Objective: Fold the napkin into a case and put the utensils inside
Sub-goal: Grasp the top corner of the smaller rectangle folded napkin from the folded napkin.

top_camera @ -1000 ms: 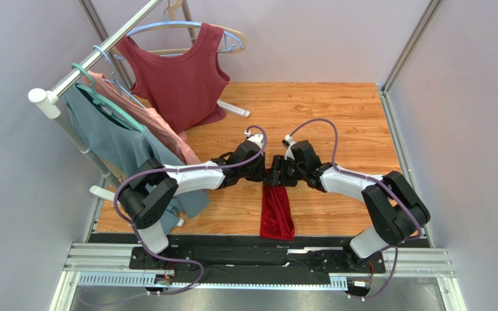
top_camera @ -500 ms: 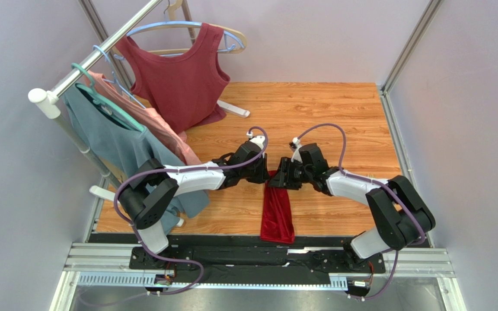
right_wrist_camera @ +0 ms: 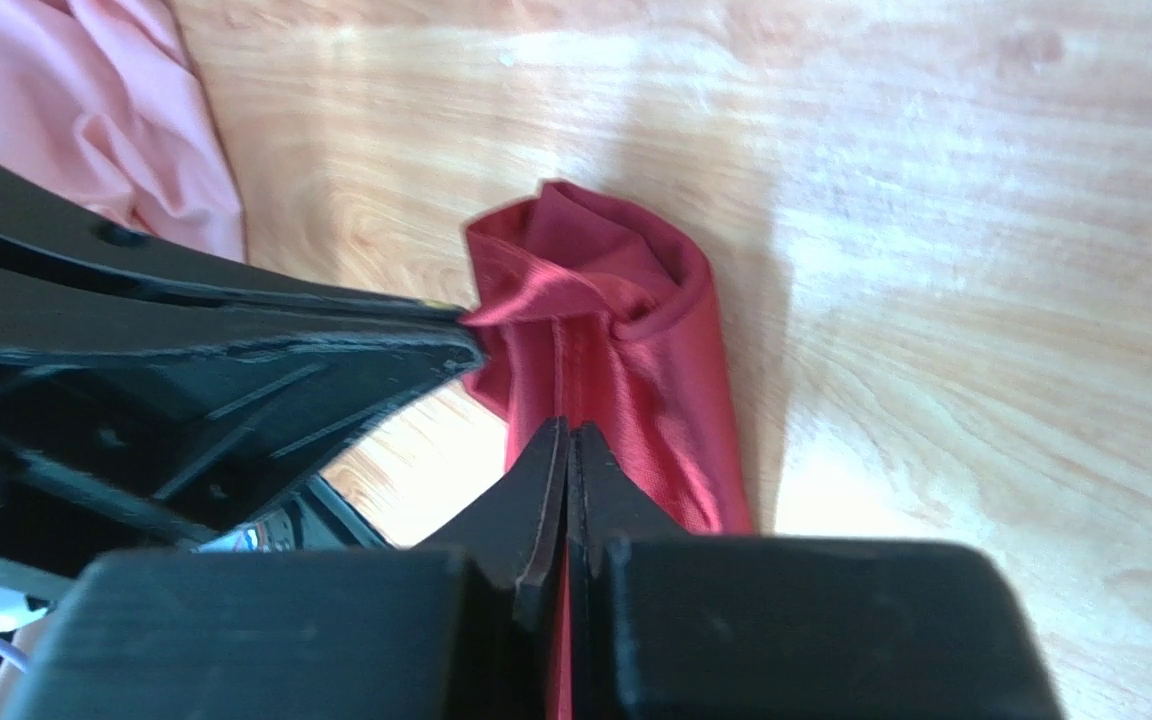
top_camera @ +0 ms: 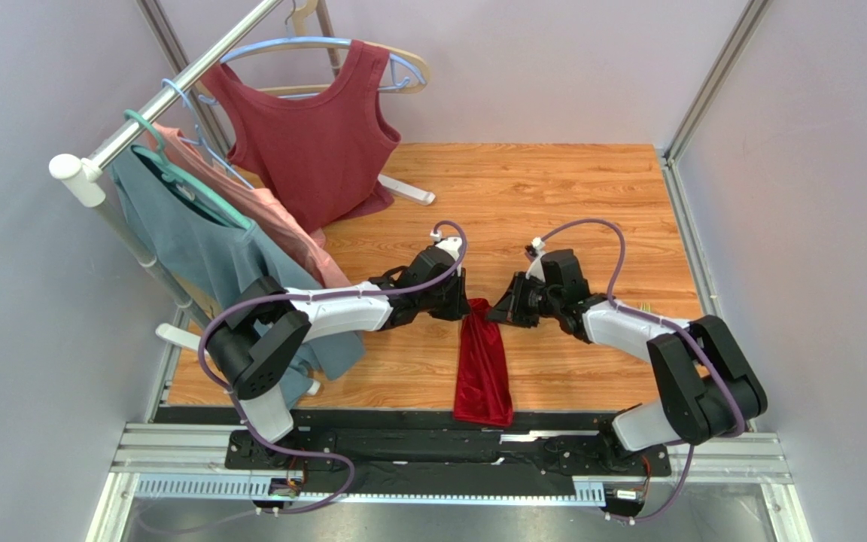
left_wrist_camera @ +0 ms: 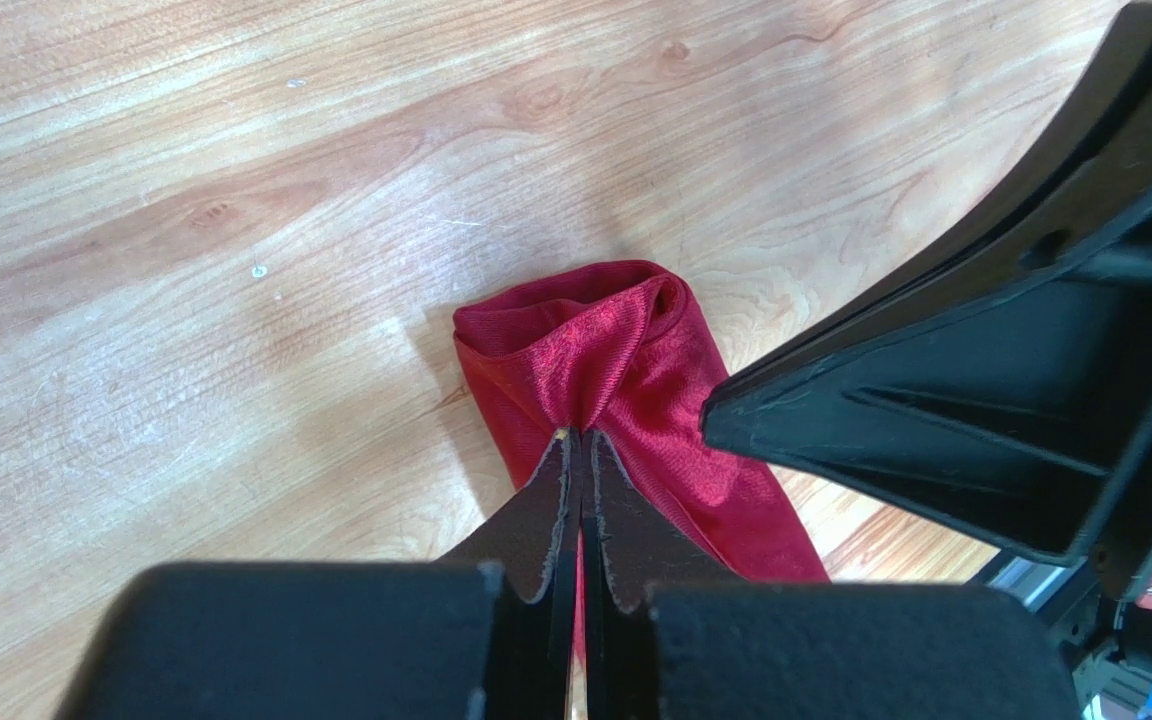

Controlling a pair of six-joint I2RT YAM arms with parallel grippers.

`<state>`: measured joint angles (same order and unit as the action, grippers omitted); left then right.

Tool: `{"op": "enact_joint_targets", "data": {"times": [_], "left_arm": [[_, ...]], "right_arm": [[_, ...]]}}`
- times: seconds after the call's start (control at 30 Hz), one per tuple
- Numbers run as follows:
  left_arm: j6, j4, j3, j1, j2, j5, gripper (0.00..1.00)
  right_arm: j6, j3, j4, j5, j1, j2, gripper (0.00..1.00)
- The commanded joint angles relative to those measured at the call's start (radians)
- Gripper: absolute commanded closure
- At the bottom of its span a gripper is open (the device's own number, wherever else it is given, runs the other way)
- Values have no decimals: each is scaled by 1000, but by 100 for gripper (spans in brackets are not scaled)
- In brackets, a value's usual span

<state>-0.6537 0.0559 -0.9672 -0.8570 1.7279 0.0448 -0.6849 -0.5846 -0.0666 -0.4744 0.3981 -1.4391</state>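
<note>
The napkin (top_camera: pixel 483 364) lies as a narrow crimson strip running from mid-table toward the near edge. Its far end is bunched and lifted between the two grippers. My left gripper (top_camera: pixel 467 305) is shut on that end from the left. In the left wrist view its tips (left_wrist_camera: pixel 579 438) pinch the gathered napkin (left_wrist_camera: pixel 620 353). My right gripper (top_camera: pixel 500 313) is shut just to the right of the same end, with nothing between its tips (right_wrist_camera: pixel 567 432). A bit of the utensils shows just behind the right arm.
A clothes rack stands at the back left with a maroon top (top_camera: pixel 314 130), a teal garment (top_camera: pixel 189 237) and a pink one (top_camera: pixel 280 220). Its white foot (top_camera: pixel 410 190) rests on the wooden table (top_camera: pixel 585 192). Pink cloth (right_wrist_camera: pixel 117 105) shows beyond the left gripper's body (right_wrist_camera: pixel 207 375).
My right gripper went from part open to shut beside the napkin's far end and shifted a little right. The left gripper stayed shut in place.
</note>
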Motion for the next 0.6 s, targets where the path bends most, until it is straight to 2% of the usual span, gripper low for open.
{"op": "enact_joint_targets", "data": {"times": [0.0, 0.43, 0.57], "left_arm": [[-4, 28, 2, -4, -27, 15, 100], [3, 25, -10, -14, -14, 26, 100], [15, 21, -8, -20, -13, 50, 100]], "right_arm": [[-18, 14, -58, -13, 11, -35, 100], [-177, 60, -275, -10, 56, -159, 100], [-260, 91, -356, 66, 62, -167, 100]]}}
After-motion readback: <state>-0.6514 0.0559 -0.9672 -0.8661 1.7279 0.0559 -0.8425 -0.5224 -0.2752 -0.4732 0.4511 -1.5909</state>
